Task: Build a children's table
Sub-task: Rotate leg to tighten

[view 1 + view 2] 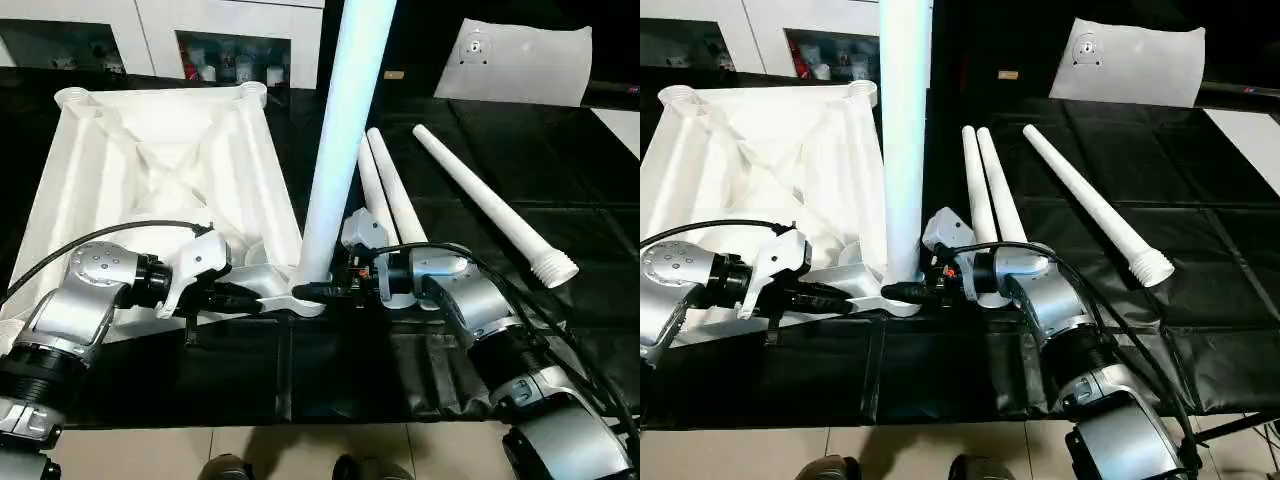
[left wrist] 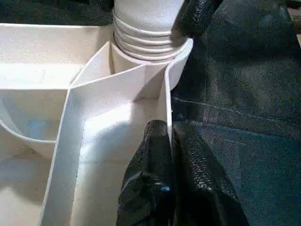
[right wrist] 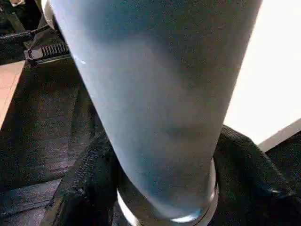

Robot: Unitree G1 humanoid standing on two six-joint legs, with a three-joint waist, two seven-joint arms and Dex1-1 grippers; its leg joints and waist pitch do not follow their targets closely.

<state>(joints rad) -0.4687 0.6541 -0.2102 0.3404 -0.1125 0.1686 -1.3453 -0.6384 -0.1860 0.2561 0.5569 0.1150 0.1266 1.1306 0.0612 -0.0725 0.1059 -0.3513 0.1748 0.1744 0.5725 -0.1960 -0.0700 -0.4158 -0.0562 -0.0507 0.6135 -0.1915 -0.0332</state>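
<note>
The children's table lies in parts on black cloth. Its white tabletop (image 1: 150,170) rests upside down at the left, ribs up. One white leg (image 1: 340,130) stands upright in the near right corner socket (image 2: 155,52), its thread still partly showing. My left gripper (image 1: 275,300) is shut on the tabletop's rim wall (image 2: 167,94) just beside that socket. My right gripper (image 1: 315,290) reaches in from the right, and its black fingers (image 3: 84,183) clasp the base of the upright leg on both sides. Three loose legs (image 1: 400,200) lie to the right of the tabletop.
A flat white sheet with a small hole (image 1: 515,60) lies at the back right. A white cabinet with glass doors (image 1: 230,40) stands behind the tabletop. The longest loose leg (image 1: 490,205) slants towards the front right. A person's shoes (image 1: 225,468) show on the floor below the front edge.
</note>
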